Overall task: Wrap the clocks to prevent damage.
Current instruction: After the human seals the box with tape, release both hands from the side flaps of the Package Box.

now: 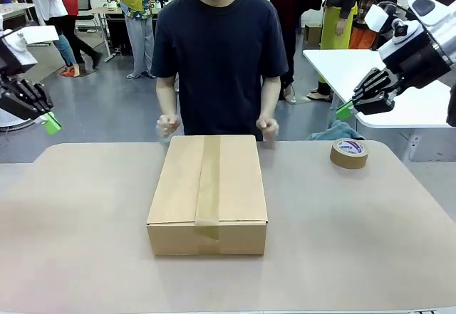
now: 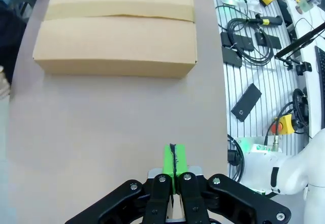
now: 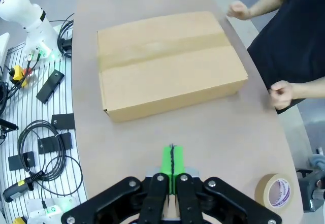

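The left gripper (image 2: 173, 169) is holding its green pads (image 2: 168, 164) pressed flat together with nothing between them, hovering above bare table (image 2: 117, 127) to the left of the cardboard box (image 2: 118, 28). In the front view this left gripper (image 1: 50, 123) is hanging off the table's left edge, well apart from the box. The right gripper (image 3: 172, 165) is likewise keeping its fingers closed on nothing, and it is floating off to the right of the box (image 3: 167, 61), high above the roll of brown tape (image 1: 349, 153). The box (image 1: 208, 193) is sitting at the middle of the table, sealed with a tape strip (image 1: 208, 182) running along its top. Behind the box, the person is holding both fists (image 1: 167, 124) at the table's far edge. No clocks are showing.
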Motion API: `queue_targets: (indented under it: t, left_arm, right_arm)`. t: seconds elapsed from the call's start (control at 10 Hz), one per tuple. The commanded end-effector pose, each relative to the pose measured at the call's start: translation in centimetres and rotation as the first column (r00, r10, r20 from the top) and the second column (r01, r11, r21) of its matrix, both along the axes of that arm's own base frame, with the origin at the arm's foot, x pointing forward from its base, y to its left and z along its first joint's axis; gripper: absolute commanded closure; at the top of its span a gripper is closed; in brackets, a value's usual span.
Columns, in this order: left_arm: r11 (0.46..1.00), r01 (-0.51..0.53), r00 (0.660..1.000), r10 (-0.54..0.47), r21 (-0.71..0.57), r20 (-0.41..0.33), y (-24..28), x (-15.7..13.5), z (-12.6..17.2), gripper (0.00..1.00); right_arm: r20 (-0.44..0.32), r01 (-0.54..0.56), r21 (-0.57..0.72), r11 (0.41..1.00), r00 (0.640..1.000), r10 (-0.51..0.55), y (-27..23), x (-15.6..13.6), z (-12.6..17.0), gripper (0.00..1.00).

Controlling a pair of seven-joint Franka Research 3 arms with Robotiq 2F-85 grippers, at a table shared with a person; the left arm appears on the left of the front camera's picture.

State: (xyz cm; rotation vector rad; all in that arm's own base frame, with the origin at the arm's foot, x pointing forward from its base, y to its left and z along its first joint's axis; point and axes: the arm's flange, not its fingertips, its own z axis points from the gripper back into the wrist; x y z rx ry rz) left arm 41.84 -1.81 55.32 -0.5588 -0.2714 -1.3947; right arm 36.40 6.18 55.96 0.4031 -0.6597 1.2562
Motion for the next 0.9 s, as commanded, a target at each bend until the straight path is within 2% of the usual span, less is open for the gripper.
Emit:
queue_targets:
  t: [0.0,0.8]
  left_arm:
    - [1.000,0.016,1.000,-0.016,-0.004,0.003,-0.71,0.28,0.74,1.00]
    - [1.000,0.016,1.000,-0.016,-0.004,0.003,-0.71,0.28,0.74,1.00]
  right_arm:
    - [0.010,-0.002,-0.009,1.000,1.000,0.002,0.41,-0.09,0.44,0.99]
    - [0.010,-0.002,-0.009,1.000,1.000,0.002,0.41,-0.09,0.44,0.99]
